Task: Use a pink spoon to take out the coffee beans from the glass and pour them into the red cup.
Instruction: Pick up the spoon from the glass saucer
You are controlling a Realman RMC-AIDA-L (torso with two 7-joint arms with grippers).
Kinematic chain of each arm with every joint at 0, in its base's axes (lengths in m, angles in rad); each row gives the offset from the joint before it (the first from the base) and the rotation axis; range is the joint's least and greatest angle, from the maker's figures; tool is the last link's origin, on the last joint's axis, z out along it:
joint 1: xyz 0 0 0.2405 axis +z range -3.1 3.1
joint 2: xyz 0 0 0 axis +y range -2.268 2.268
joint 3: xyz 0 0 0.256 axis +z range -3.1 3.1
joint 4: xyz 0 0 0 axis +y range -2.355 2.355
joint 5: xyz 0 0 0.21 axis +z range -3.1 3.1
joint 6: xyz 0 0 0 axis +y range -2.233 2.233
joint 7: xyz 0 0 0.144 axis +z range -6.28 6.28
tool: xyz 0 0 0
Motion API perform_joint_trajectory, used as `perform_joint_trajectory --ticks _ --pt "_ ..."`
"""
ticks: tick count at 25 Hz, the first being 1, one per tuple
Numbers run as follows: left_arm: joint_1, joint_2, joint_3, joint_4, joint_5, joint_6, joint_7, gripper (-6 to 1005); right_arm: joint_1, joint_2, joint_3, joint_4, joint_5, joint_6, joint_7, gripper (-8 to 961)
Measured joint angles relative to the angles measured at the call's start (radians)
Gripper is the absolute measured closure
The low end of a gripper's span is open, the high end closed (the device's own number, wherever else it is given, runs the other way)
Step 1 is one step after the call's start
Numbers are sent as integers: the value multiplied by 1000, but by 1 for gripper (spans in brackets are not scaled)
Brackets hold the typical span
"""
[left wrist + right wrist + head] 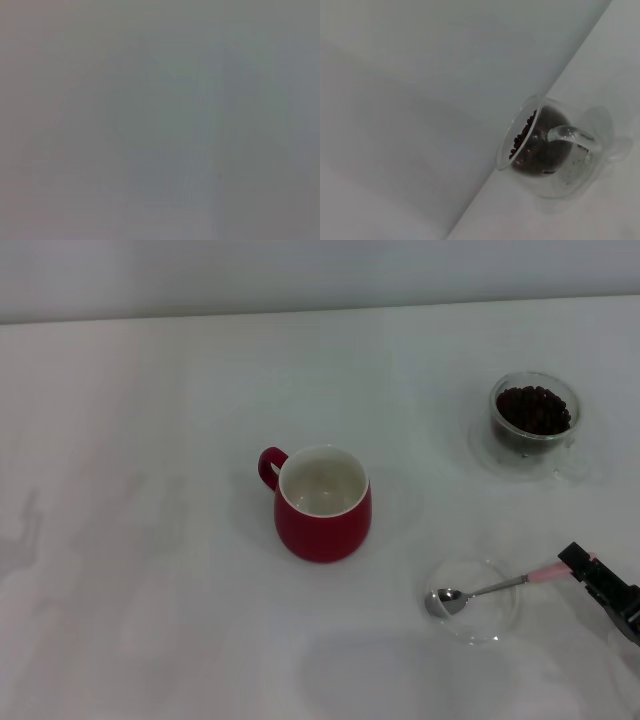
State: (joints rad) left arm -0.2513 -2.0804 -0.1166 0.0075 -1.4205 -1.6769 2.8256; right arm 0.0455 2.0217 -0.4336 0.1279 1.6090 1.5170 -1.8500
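From the head camera, the red cup (323,503) stands upright near the middle of the white bench (150,540), its white inside bare and its loop handle turned toward the robot's left and a little away. Far back on the right, the glass (534,412) stands upright with the coffee beans (534,408) heaped inside it; it is well apart from the cup. Nearer the robot on the right lies a shallow clear dish (474,600). The pink spoon (487,590) rests with its silver bowl inside that dish, and its pale pink handle runs out over the rim to the right. The right claw (585,571) comes in from the lower right edge, and its dark tip meets the end of the handle; whether it has closed on the handle I cannot tell. The left claw does not show here.

The left wrist camera gives only a flat grey blur, with nothing to make out.

The right wrist camera shows the glass (550,150) on the bench beside the pale wall, the dark beans (525,137) visible through its clear side, with its curved clear handle facing the camera.
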Motion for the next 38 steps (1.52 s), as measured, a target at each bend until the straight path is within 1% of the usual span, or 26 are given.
perform_joint_trajectory --ticks 5,11,16,28,33,38 --pt "0 0 0 0 0 0 0 541 10 0 -2 14 0 -6 -2 540" --pt "0 0 0 0 0 2 0 541 17 0 -1 15 0 -7 -5 635" --pt "0 0 0 0 0 9 0 542 23 0 -2 15 0 -7 -5 766" --pt "-2 -1 0 0 0 14 0 541 47 0 1 15 0 -5 -4 797" --pt "0 0 0 0 0 14 0 543 54 -6 -5 7 -3 23 13 807" --pt "1 0 0 0 0 13 0 546 65 -9 -10 -28 -12 62 53 807"
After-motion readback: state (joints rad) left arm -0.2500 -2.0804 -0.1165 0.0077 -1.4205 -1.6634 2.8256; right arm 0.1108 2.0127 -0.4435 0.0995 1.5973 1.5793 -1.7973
